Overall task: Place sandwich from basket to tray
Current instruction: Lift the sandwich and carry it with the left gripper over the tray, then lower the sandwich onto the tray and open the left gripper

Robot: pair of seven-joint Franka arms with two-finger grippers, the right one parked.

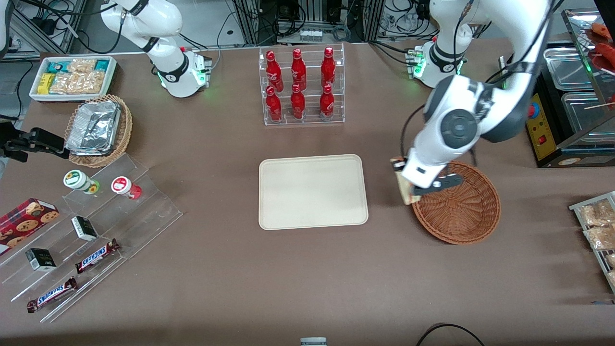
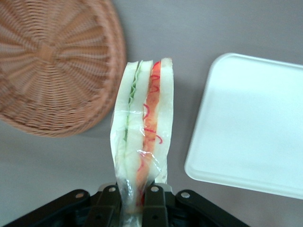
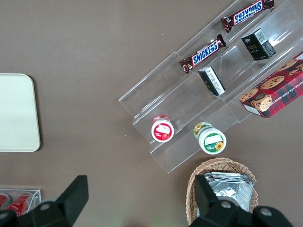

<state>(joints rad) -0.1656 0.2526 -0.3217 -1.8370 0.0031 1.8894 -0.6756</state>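
Where claw (image 2: 135, 201) pinches, sandwich (image 2: 142, 127) juts out, above table.

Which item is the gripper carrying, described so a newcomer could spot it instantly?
Find the round reddish-brown basket toward the working arm's end of the table. Above its rim nearest the beige tray, the gripper is shut on a wrapped sandwich. It is the only pale bread wedge with red and green filling stripes.

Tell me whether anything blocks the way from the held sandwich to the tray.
Nothing visible does. The gripper holds the sandwich above bare table between the basket and the tray; only tabletop lies between them, and the tray holds nothing.
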